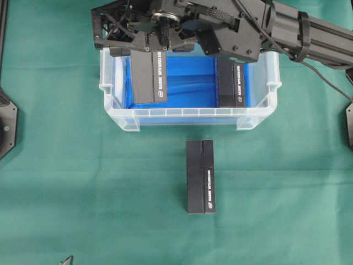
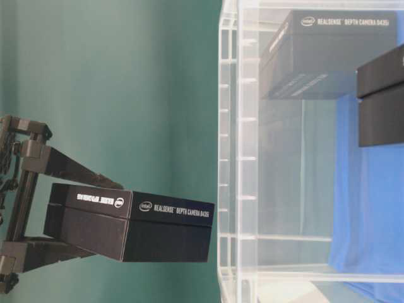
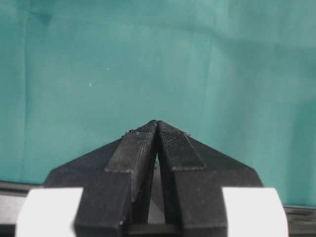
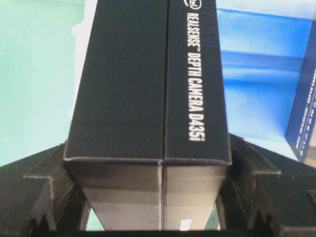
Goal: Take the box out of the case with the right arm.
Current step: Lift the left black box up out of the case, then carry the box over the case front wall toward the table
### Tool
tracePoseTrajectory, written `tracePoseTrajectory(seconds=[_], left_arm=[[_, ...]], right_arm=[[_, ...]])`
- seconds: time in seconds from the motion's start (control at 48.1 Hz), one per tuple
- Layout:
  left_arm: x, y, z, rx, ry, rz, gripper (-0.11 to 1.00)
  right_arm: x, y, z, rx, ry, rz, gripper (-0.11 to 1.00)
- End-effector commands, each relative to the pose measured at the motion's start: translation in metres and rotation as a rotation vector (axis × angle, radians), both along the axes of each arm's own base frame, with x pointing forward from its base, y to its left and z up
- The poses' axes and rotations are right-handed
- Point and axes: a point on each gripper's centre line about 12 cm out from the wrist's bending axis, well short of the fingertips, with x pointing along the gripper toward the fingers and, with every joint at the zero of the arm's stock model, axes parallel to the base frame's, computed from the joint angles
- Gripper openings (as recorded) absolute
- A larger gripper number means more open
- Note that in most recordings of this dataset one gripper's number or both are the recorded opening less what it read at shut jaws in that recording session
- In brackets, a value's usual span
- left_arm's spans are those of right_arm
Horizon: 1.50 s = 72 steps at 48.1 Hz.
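The right gripper [image 4: 148,217] pinches the box [image 1: 149,77] by its end, long axis pointing away; it hangs over the case [image 1: 190,116]; left gripper [image 3: 157,133] pressed together.

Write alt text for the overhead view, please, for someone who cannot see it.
A black robot arm reaches from the right over a clear tub with a blue floor, its fingers gripping a black box above the tub's left side. A second box sits at the tub's right; a third box lies on the green cloth in front.
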Motion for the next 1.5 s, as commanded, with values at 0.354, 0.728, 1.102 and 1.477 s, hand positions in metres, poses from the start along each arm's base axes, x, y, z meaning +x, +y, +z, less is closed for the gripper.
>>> tracePoseTrajectory(seconds=[0.354,0.728,1.102,1.477], left_arm=[[0.002,0.001,0.009,0.001,-0.029,0.004,0.00],[0.002,0.001,0.009,0.000,-0.029,0.004,0.00],[0.002,0.001,0.008,0.002,-0.028,0.003,0.00],[0.003,0.001,0.008,0.001,-0.026,0.002,0.00]], right_arm=[[-0.021,0.002,0.046,-0.017,-0.106,0.002,0.68],[-0.020,0.003,0.046,-0.017,-0.107,0.003,0.68],[-0.018,0.028,0.046,0.003,-0.117,0.008,0.68],[-0.022,0.087,0.045,0.027,-0.096,-0.007,0.68]])
